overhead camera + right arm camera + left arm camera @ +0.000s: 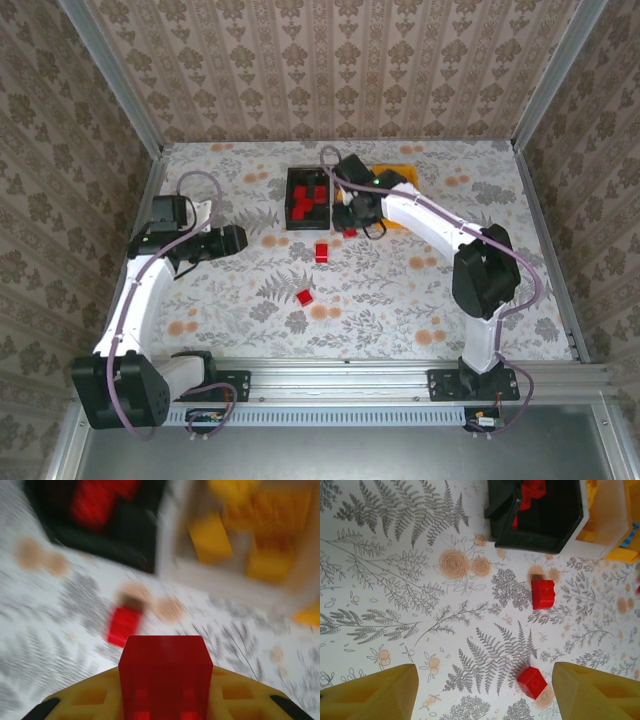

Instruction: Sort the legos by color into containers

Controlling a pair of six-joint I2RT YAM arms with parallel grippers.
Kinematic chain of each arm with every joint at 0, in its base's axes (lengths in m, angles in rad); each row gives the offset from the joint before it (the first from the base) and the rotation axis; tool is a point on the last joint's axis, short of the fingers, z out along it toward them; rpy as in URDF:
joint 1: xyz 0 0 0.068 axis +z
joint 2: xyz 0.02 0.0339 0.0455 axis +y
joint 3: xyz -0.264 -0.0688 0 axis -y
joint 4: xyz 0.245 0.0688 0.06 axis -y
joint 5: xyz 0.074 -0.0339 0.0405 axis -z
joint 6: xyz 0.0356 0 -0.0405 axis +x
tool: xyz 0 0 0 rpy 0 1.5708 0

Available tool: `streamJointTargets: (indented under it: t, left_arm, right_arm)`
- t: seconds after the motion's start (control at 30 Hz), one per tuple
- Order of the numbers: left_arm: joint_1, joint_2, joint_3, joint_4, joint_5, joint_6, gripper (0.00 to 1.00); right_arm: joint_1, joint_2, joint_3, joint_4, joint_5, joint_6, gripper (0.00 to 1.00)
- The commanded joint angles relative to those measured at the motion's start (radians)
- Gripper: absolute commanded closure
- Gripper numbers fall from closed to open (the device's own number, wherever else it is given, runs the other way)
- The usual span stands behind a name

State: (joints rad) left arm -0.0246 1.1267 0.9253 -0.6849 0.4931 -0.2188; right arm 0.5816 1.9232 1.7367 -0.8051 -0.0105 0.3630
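Just beside the black bin [290, 200], your right gripper [352, 215] pinches a red lego [165, 665], seemingly clear of the table [400, 290]; your left gripper [485, 695] hangs spread to the left of two loose red legos [543, 594].

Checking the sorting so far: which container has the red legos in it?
The black container, with red legos inside; the white container beside it holds yellow legos.
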Motion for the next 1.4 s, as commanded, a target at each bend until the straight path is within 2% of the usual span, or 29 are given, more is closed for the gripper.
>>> streamJointTargets:
  t: [0.0,0.27,0.37,0.57,0.73,0.87,1.07,1.37]
  left_arm:
    - [0.003,-0.020,-0.034,0.020,-0.007,0.041,0.28]
    - [-0.002,0.002,-0.036,0.016,-0.014,0.052,0.27]
    - [-0.004,0.011,-0.038,0.016,-0.010,0.053,0.27]
    - [-0.004,0.012,-0.039,0.016,-0.014,0.055,0.27]
    - [-0.004,0.024,-0.037,0.018,-0.009,0.053,0.26]
    - [-0.005,0.018,-0.037,0.017,-0.011,0.055,0.26]
    - [-0.005,0.018,-0.037,0.016,-0.012,0.055,0.26]
    - [-0.004,0.018,-0.036,0.017,-0.014,0.056,0.26]
  right_arm:
    - [-0.001,0.123,0.203,-0.062,-0.051,0.028,0.70]
    - [-0.003,0.488,0.736,-0.141,-0.007,0.024,0.71]
    - [-0.004,0.565,0.817,-0.120,0.010,0.029,0.71]
    - [-0.008,0.648,0.841,-0.075,0.017,0.055,0.68]
    - [-0.003,0.660,0.839,-0.076,-0.004,0.059,0.45]
    - [-0.004,0.655,0.838,-0.077,-0.009,0.050,0.38]
    - [-0.003,0.643,0.835,-0.088,-0.003,0.043,0.34]
    - [-0.003,0.616,0.834,-0.075,-0.035,0.066,0.33]
